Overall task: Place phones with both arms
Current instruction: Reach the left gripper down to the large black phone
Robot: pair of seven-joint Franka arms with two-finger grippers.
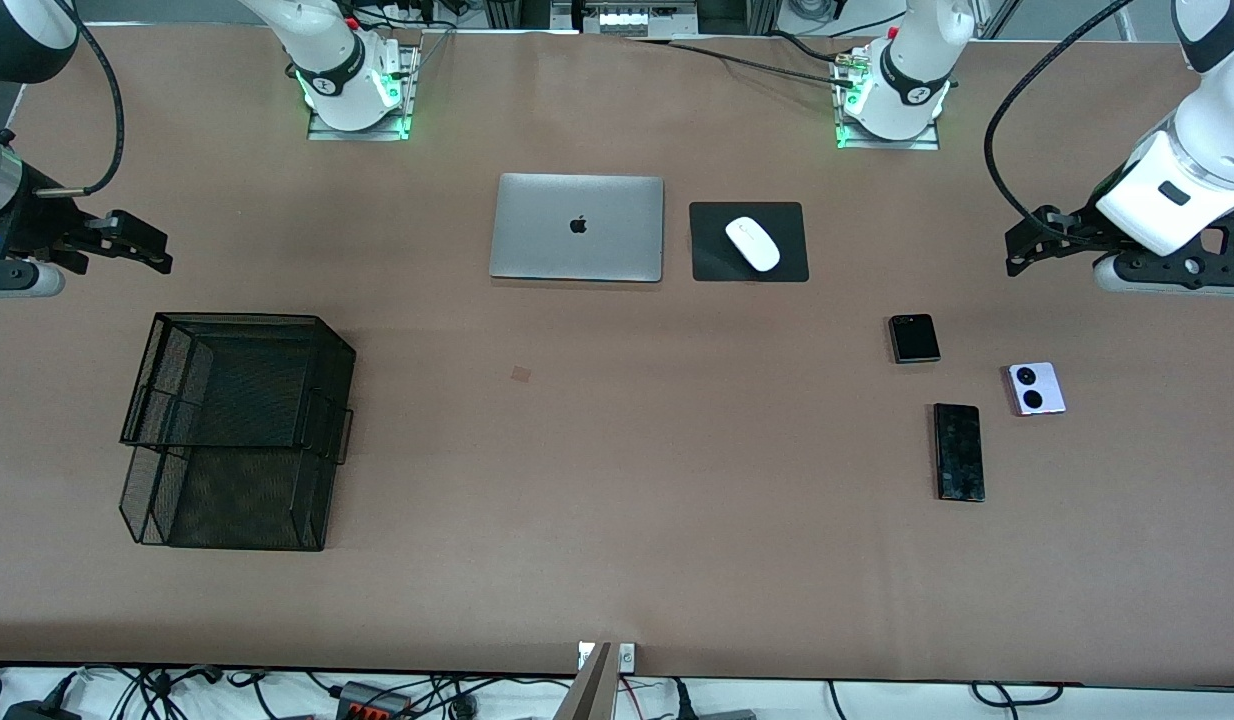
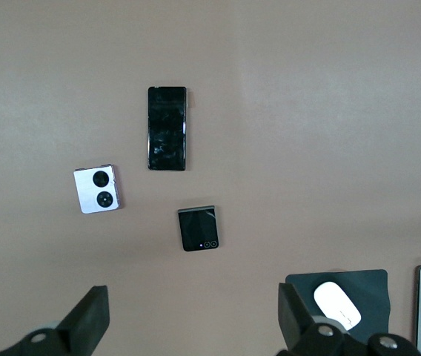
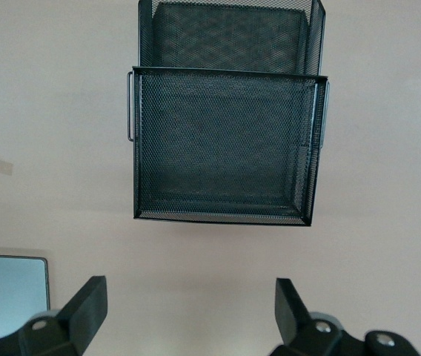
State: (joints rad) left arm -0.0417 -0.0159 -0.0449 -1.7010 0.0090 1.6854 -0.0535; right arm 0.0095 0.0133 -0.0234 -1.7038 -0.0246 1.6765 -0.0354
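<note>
Surface: a wide brown table [image 1: 617,560] with a matte top; a small darker patch [image 1: 521,374] sits near its middle.
Room: cables and power strips run along the table's front edge and by the 2 arm bases at the top of the front view.
Slim black phone [image 1: 959,451]: flat on the table toward the left arm's end, long axis running from the front camera toward the bases; nearest the front camera of the 3.
Folded black phone [image 1: 914,338]: flat, squarish, slightly turned, farther from the front camera than the slim one.
Lilac-white phone [image 1: 1036,388]: flat, its 2 black circles up, beside the other 2 and closer to the table's end.
Spacing: all 3 lie near each other, none touching.
Left gripper [image 1: 1022,250]: in the air over the table's left-arm end, fingers spread wide and holding nothing.
Right gripper [image 1: 142,248]: over the right arm's end, above the mesh tray [image 1: 239,428], fingers spread and bare.
Laptop [image 1: 577,227]: silver, closed, beside the white mouse [image 1: 752,243] on its black pad [image 1: 707,260].
</note>
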